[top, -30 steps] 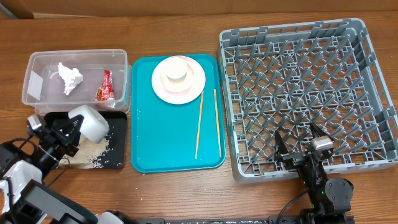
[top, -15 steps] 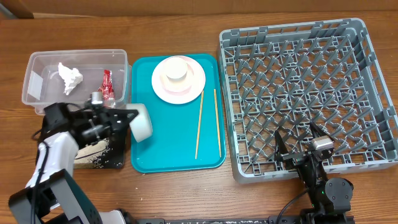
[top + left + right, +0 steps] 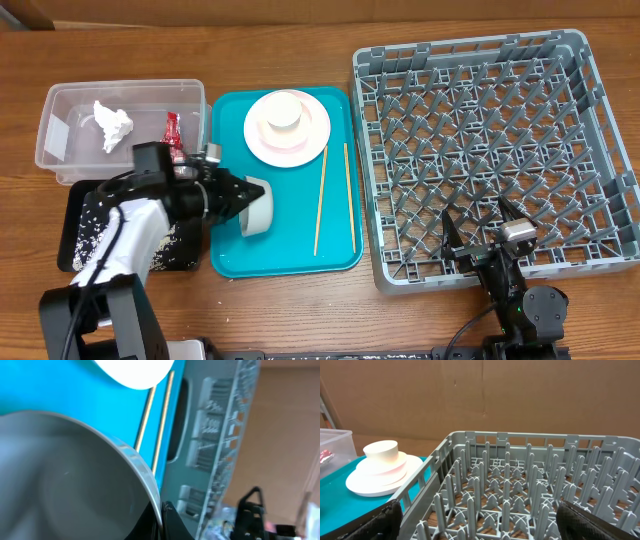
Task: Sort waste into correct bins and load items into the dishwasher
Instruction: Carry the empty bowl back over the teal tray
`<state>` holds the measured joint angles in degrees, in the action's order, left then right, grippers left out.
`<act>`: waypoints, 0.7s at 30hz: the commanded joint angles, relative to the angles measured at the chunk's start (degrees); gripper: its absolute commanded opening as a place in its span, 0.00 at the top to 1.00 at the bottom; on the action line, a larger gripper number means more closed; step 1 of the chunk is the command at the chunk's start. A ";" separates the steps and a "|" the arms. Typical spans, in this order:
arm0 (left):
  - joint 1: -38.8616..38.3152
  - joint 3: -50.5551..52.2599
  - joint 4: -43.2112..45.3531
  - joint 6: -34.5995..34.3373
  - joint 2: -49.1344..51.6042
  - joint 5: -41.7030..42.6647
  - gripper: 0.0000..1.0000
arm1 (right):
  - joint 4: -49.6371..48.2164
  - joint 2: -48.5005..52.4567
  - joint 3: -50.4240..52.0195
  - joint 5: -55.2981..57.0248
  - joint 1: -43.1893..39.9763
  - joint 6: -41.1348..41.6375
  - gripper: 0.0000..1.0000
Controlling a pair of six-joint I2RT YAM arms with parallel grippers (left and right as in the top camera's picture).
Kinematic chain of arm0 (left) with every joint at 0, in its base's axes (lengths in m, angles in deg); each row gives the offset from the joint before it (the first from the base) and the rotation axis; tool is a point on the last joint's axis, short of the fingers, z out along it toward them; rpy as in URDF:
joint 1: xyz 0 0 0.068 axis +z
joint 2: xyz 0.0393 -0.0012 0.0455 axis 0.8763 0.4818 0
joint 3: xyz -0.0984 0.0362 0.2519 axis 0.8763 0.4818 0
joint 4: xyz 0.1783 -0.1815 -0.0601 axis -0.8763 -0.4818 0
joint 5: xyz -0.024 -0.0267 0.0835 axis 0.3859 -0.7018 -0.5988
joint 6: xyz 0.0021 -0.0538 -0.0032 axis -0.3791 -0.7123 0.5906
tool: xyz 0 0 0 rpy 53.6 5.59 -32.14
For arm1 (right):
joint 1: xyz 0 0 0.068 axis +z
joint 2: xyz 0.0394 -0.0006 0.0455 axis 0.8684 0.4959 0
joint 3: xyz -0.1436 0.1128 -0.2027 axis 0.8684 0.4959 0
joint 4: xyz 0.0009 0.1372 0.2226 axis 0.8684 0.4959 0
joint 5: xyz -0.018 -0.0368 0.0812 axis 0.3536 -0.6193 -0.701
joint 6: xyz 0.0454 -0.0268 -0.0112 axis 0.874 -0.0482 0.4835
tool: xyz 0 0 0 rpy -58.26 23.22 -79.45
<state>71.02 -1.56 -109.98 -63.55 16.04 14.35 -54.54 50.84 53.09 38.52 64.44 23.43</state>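
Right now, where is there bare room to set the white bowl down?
Bare teal tray lies along its near edge, between its left rim and the chopsticks. The dish rack is empty throughout. Crowded: the tray's far end, holding the plate and cup.

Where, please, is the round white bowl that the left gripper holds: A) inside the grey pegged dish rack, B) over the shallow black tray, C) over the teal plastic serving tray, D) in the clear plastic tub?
C: the overhead view shows the white bowl over the teal tray.
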 commanded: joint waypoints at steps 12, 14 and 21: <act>-19.23 -1.22 1.36 -6.03 -1.40 -32.87 0.96 | -0.31 -0.52 0.61 -0.31 -0.17 -0.04 0.00; -21.42 -1.22 1.31 -6.56 -1.40 -35.98 0.96 | -0.31 -0.52 0.61 -0.31 -0.17 -0.04 0.00; -26.62 -1.22 1.18 -7.28 -1.40 -43.76 0.96 | -0.28 -0.52 0.61 -0.28 -0.17 -0.04 0.00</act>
<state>45.91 -3.42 -107.99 -69.54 13.90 -20.27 -54.51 50.84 53.09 38.50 64.44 23.43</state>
